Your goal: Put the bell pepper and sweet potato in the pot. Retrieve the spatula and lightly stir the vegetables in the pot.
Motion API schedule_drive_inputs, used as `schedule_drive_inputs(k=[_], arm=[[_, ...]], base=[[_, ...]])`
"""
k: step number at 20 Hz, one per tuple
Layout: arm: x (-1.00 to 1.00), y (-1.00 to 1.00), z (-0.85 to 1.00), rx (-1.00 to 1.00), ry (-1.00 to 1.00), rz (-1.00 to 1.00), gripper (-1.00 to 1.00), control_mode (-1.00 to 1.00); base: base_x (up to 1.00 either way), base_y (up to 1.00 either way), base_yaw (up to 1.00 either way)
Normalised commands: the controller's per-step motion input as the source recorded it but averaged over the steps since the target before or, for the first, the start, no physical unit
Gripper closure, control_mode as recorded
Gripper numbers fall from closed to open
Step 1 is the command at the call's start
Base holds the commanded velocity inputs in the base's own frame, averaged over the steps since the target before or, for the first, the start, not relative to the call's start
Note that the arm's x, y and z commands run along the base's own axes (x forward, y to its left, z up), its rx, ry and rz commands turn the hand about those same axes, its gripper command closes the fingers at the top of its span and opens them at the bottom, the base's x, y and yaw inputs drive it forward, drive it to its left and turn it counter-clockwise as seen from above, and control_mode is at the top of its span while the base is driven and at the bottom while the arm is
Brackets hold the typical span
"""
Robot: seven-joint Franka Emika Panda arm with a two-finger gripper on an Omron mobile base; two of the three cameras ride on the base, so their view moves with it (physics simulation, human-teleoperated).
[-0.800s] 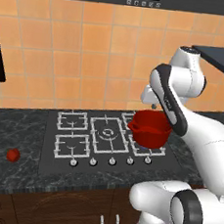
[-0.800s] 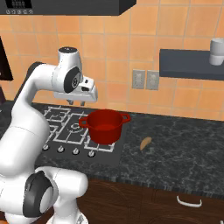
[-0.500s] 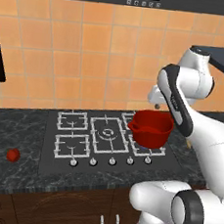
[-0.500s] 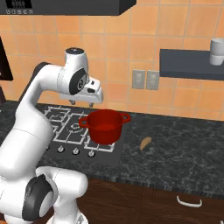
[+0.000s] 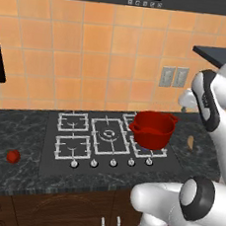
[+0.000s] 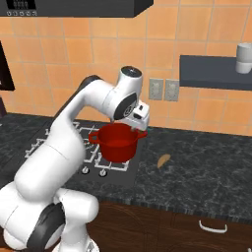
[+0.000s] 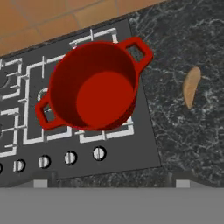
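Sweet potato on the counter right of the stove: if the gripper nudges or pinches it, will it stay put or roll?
The sweet potato is elongated with tapered ends, so it would probably pivot or roll sideways if nudged. It looks rigid, likely firm under a pinch. Its smooth, rounded surface might slip between the fingers.

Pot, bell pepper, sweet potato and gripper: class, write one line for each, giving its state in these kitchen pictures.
pot: upright on the stove's right front burner, empty.
bell pepper: lying on the counter left of the stove, not in the pot.
sweet potato: lying on the counter right of the stove, untouched.
gripper: above the pot, holding nothing; open or shut cannot be told.
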Motion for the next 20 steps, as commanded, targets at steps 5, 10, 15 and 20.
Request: schedule_drive_inputs(k=[5, 10, 15, 20], arm=[[0.37, -0.95, -0.39, 0.12, 0.04, -0.12, -1.00, -1.00], [0.30, -0.74, -0.53, 0.03, 0.01, -0.07, -1.00, -1.00], [0.21, -0.43, -0.59, 0.00, 0.00, -0.01, -1.00, -1.00], [0.17, -0.21, -0.62, 0.00, 0.00, 0.00, -1.00, -1.00]], base=[[0.00, 0.00, 0.00], [0.00, 0.00, 0.00], [0.00, 0.00, 0.00], [0.00, 0.00, 0.00]])
